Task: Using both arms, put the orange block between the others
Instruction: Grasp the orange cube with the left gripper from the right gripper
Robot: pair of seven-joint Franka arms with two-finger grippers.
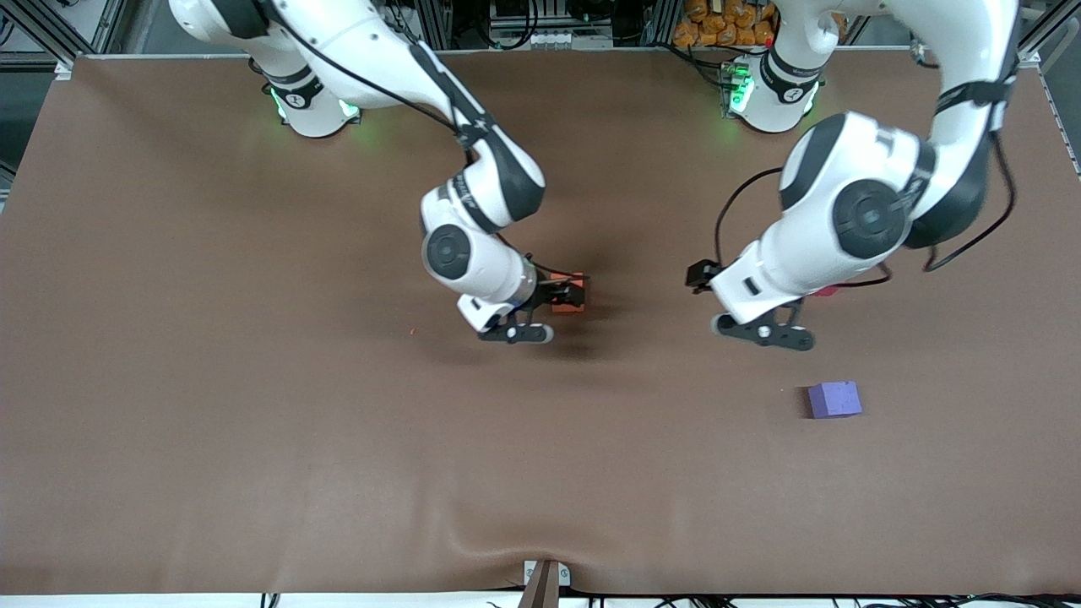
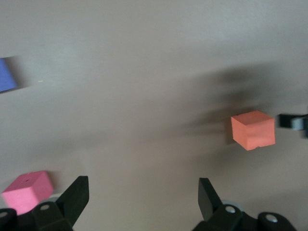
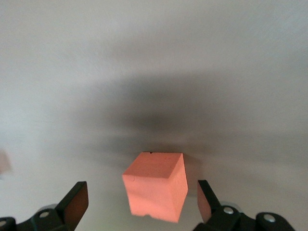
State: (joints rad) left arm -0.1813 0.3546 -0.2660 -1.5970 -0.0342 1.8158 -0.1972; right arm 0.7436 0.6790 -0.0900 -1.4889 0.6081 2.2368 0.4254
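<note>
The orange block (image 1: pixel 569 307) rests on the brown table near its middle. My right gripper (image 1: pixel 564 293) is open above it, and in the right wrist view the block (image 3: pixel 156 185) appears between the fingers (image 3: pixel 74 202) without touching them. My left gripper (image 2: pixel 142 199) is open and holds nothing; it hangs high over the table toward the left arm's end. The pinkish-red cube (image 2: pixel 26 191) lies far below its fingers and shows as a sliver (image 1: pixel 826 291) under the left arm. The purple-blue cube (image 1: pixel 834 399) lies nearer the front camera than the pink one.
The brown mat (image 1: pixel 253 405) covers the whole table and has a slight wrinkle near its front edge. A small bracket (image 1: pixel 545 578) sits at the middle of that edge. Both arm bases (image 1: pixel 308 105) (image 1: pixel 773 97) stand along the back edge.
</note>
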